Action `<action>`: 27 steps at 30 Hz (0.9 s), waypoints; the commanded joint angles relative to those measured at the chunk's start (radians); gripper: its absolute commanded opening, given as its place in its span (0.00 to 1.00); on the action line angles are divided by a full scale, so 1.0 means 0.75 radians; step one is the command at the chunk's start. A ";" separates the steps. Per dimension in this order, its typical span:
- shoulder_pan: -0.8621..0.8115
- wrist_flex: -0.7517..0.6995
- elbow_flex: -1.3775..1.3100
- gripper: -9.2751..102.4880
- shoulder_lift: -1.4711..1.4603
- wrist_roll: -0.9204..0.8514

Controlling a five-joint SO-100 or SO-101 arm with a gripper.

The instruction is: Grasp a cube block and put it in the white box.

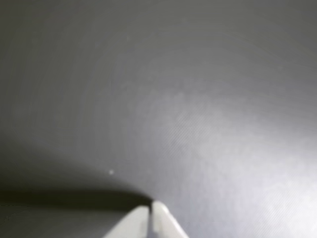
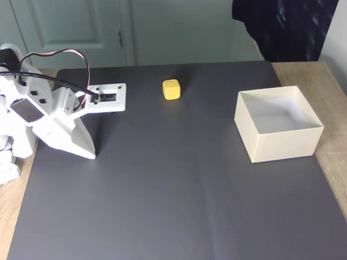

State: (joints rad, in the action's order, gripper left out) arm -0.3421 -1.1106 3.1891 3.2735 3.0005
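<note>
Wrist view shows the pincer [image 1: 150, 210] at 6 o'clock of the picture, its two white tips pressed together with nothing between them, low over the dark mat [image 1: 198, 99]. Fixed view places the pincer [image 2: 91, 154] at 9 o'clock of the worktop, tip down on the mat near its edge. The cube block [image 2: 171, 89] sits at about 12 o'clock, well apart from the pincer, and the white box [image 2: 278, 143] stands at 3 o'clock, open and holding nothing.

Likely trouble: reaching with the tips still together would knock the cube away rather than straddle it. Its rounded edges may let it slip from an off-centre squeeze, and a low carry could catch the thin box wall.
</note>
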 commanded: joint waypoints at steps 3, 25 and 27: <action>-0.008 -0.006 -0.006 0.09 0.008 -0.012; 0.027 -0.018 -0.006 0.09 0.008 -0.047; 0.080 -0.018 -0.006 0.09 0.008 -0.055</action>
State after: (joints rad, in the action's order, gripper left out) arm -0.3206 -1.1167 3.1891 3.2735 2.9683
